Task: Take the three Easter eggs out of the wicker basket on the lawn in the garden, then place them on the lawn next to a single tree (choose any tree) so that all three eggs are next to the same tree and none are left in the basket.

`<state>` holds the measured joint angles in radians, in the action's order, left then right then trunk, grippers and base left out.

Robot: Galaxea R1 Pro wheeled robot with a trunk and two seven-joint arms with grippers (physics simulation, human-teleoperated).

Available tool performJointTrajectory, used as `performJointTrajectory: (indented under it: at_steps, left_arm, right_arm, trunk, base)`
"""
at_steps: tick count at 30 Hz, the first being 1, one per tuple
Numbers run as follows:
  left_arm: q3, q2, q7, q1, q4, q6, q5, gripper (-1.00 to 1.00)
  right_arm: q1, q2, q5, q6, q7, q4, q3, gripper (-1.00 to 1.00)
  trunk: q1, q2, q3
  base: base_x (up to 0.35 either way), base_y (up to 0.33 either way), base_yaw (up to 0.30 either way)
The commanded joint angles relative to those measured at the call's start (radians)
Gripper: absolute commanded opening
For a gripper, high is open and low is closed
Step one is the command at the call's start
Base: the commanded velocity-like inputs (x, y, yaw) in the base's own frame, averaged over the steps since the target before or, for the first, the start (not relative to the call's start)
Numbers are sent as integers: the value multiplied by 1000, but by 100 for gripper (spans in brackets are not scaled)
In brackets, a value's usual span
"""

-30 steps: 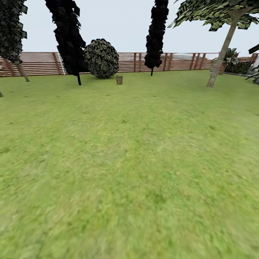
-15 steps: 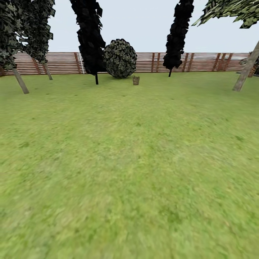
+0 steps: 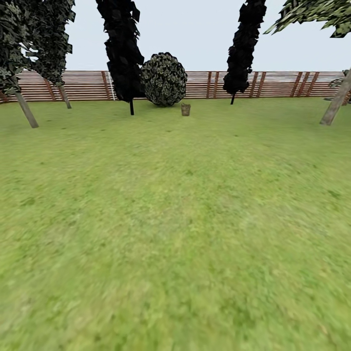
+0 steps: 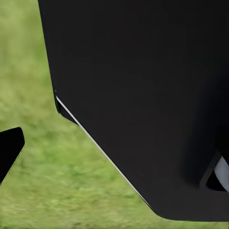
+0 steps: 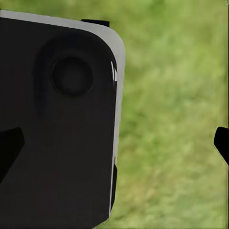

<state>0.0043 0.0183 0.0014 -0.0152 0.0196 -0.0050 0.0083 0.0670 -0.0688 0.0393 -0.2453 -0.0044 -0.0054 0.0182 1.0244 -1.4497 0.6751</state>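
The lawn (image 3: 175, 229) stretches ahead of me in the head view. Far off, near the fence, stands a small brown basket-like thing (image 3: 185, 109), too small to tell whether it is the wicker basket. No eggs can be made out at this distance. A tree with a leaning grey-brown trunk (image 3: 335, 105) stands at the right edge, and another leaning trunk (image 3: 25, 109) at the left. My left gripper (image 4: 114, 152) hangs over grass beside a black part of my body, with one fingertip (image 4: 9, 150) at the picture's edge. My right gripper (image 5: 114, 148) is open, empty, fingertips (image 5: 222, 143) wide apart.
A brown slatted fence (image 3: 204, 84) closes the far side of the garden. Two narrow dark trees (image 3: 122, 53) (image 3: 242, 53) and a round bush (image 3: 164, 79) stand before it. Broad open grass lies between me and them.
The camera has turned left, so the whole scene has slid right, most of it in the first half second. The grippers' earlier state is not shown.
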Motion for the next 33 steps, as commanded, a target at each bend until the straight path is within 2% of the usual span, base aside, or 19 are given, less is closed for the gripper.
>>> performJointTrajectory:
  at_steps: [1,19,33]
  left_arm:
    - [0,0,0,-1,2,-1,1,100]
    - [2,0,2,-1,2,-1,1,100]
    - [2,0,6,-1,2,-1,2,100]
  right_arm:
    - [1,0,5,-4,0,0,1,100]
    - [1,7,3,-3,0,1,-1,100]
    - [1,1,5,-4,0,-2,0,100]
  trunk:
    - [1,0,1]
    - [1,0,1]
    - [1,0,1]
  base:
    - [335,0,0]
    - [335,0,0]
    - [335,0,0]
